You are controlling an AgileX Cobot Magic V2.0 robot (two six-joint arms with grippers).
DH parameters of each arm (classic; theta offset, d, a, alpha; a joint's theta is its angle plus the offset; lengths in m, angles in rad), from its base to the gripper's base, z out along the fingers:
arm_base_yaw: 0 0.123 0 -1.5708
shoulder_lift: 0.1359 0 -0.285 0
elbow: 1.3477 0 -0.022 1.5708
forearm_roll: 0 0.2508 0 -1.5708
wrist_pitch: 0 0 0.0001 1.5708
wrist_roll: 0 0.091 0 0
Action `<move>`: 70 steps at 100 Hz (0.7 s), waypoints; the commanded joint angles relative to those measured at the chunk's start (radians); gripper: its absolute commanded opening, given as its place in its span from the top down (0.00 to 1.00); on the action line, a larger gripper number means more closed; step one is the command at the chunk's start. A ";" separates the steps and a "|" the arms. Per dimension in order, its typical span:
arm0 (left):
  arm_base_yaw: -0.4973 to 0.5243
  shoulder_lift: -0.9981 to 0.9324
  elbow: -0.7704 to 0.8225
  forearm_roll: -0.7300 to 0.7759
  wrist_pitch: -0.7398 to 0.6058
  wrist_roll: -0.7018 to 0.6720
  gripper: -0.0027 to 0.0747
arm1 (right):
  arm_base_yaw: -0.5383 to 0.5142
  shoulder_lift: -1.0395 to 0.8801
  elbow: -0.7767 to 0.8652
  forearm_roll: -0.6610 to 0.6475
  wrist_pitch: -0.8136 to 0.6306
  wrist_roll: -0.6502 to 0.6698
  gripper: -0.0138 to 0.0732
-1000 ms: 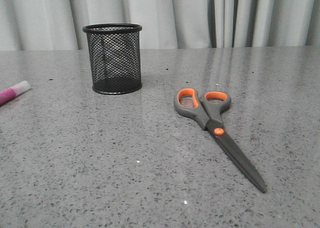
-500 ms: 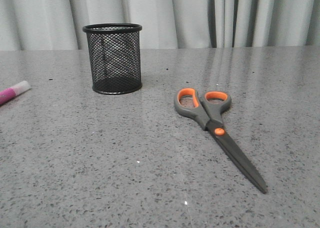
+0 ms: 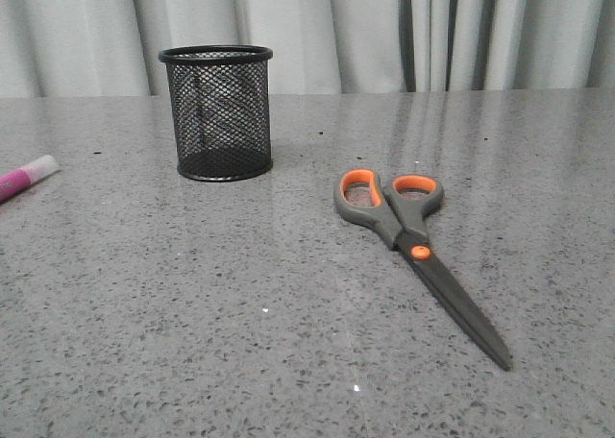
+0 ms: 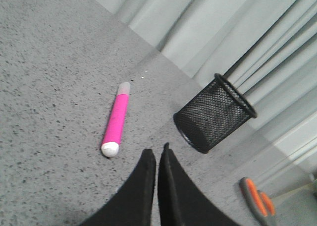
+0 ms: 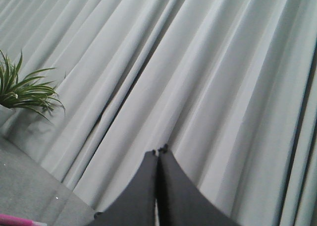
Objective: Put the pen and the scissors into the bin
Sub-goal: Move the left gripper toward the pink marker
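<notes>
Here, in the front view, the bin [image 3: 216, 111] stands upright at the far left of the grey tabletop [image 3: 192, 313], nothing visible inside through its mesh; the scissors [image 3: 413, 249] lie flat and closed to the right of it and nearer, handles toward the far side, blades pointing near-right; the pen [image 3: 26, 178] lies at the left edge, partly cut off. No arm shows here. In the left wrist view, the left gripper [image 4: 157, 155] hovers with its fingers pressed together, empty, just short of the pen [image 4: 116, 120], the bin [image 4: 214, 114] beyond it. The pen looks light, stiff and smooth, so a hold across mid-barrel seems best. In the right wrist view, the right gripper [image 5: 158, 151] is closed on nothing, aimed at curtains [image 5: 208, 62] and a plant [image 5: 22, 87].
</notes>
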 commanded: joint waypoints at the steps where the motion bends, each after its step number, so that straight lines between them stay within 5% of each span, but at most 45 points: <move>1: 0.002 -0.034 0.044 -0.075 -0.048 -0.005 0.99 | -0.007 -0.017 0.013 0.063 -0.027 0.020 0.91; 18: 0.002 -0.034 0.044 -0.077 -0.048 -0.005 0.99 | -0.007 -0.017 0.013 0.130 0.204 0.026 0.91; 42: 0.002 -0.034 0.044 -0.127 -0.085 -0.005 0.99 | -0.007 -0.017 -0.010 0.475 0.450 0.244 0.91; 70: 0.002 -0.034 0.017 -0.156 -0.088 -0.005 0.99 | 0.031 0.048 -0.115 0.367 0.700 0.462 0.89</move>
